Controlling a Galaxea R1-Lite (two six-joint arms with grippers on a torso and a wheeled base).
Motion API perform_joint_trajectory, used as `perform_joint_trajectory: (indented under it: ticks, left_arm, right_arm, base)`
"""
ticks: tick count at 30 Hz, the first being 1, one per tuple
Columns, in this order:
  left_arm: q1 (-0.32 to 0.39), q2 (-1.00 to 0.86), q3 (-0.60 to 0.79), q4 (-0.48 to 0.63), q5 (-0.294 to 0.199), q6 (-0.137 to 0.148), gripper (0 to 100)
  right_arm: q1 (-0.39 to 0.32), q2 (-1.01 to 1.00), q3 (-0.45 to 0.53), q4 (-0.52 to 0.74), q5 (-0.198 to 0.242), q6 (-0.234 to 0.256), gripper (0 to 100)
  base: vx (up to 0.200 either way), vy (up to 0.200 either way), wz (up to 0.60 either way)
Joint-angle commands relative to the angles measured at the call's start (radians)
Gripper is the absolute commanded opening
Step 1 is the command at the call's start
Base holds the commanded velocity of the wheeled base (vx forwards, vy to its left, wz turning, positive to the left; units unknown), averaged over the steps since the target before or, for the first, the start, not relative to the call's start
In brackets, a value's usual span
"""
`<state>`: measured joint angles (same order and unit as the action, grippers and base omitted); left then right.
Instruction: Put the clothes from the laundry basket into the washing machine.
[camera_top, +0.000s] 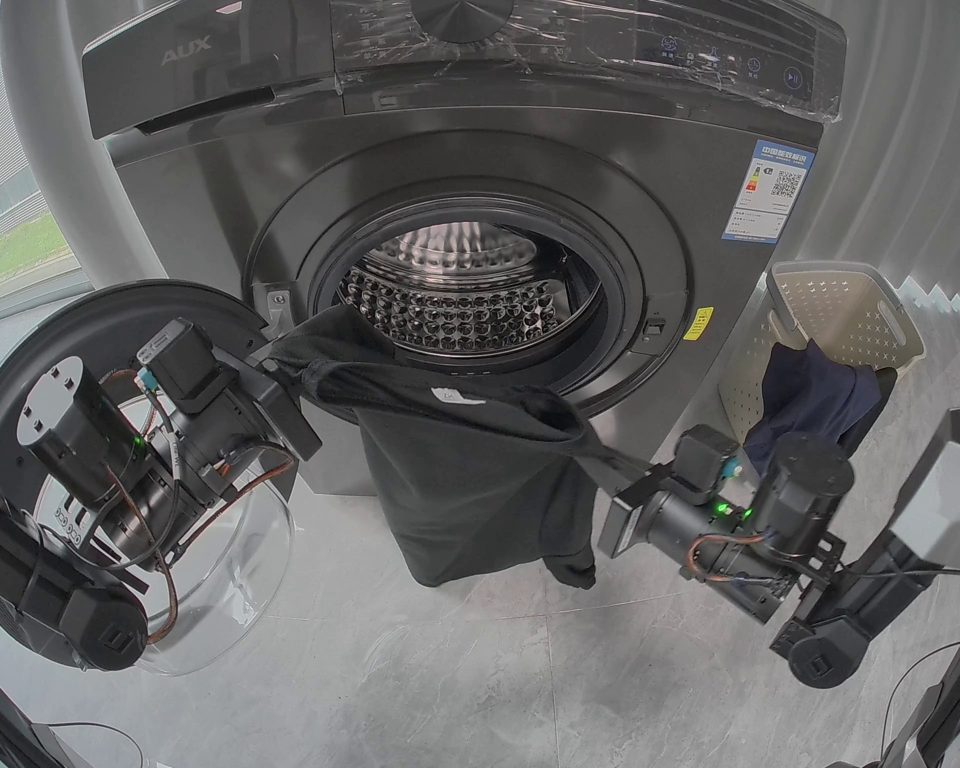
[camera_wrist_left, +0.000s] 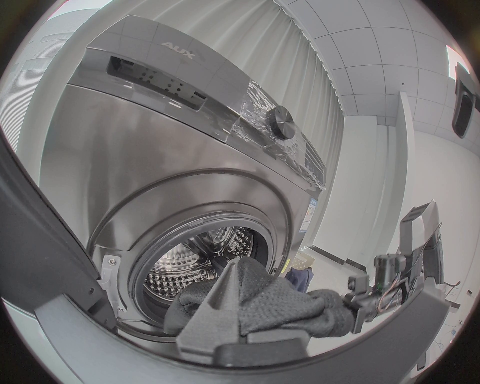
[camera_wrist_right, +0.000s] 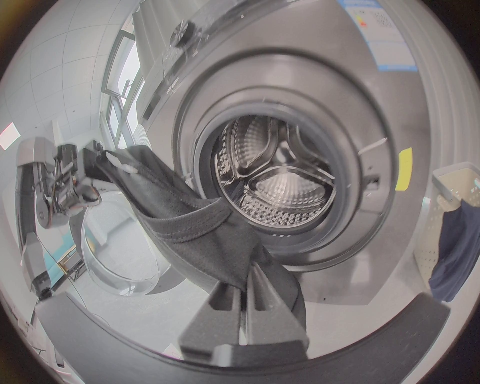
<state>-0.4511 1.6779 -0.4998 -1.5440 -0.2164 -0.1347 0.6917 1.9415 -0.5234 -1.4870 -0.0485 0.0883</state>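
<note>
A garment (camera_top: 470, 470) hangs before the washing machine (camera_top: 200, 190) opening, with the laundry basket (camera_top: 850, 300) to the machine's right.

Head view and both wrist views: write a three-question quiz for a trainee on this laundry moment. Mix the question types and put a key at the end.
1. Short answer: which grippers hold the black garment in front of the washing machine?
2. Multiple choice: what hangs over the laundry basket rim? A, a white towel. B, a dark blue garment. C, nothing.
3. True or false: the black garment is wholly inside the washing machine.

Key: 1, both, the left gripper and the right gripper. 2, B. 3, false.
</note>
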Motion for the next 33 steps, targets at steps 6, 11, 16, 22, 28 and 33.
perform_joint_trajectory:
  ticks: [6, 11, 16, 22, 28, 33]
  left_arm:
    - [0.020, 0.003, 0.037, -0.001, 0.002, 0.006, 0]
    - [0.009, -0.010, 0.040, -0.001, 0.003, 0.007, 0]
    - [0.005, -0.035, 0.040, -0.001, -0.005, 0.007, 0]
    - [-0.014, -0.069, 0.044, -0.001, -0.003, 0.003, 0]
    - [-0.006, -0.069, 0.030, -0.001, 0.000, 0.001, 0]
    - [-0.006, -0.083, 0.023, -0.001, 0.000, 0.001, 0]
  right_arm:
    - [-0.038, -0.174, 0.080, -0.009, -0.008, 0.010, 0]
    - [-0.046, -0.223, 0.057, 0.002, -0.047, 0.008, 0]
    - [-0.067, -0.250, 0.010, 0.001, -0.067, 0.010, 0]
    - [-0.084, -0.254, -0.061, -0.001, -0.071, 0.027, 0]
    - [-0.069, -0.265, -0.067, -0.001, -0.119, 0.031, 0]
    - [-0.069, -0.280, -0.076, -0.001, -0.123, 0.031, 0]
  base:
    - [0.000, 0.000, 0.00]
    - [0.000, 0.000, 0.00]
    - [0.000, 0.000, 0.00]
    - [0.000, 0.000, 0.00]
    - [0.000, 0.000, 0.00]
    - [0.000, 0.000, 0.00]
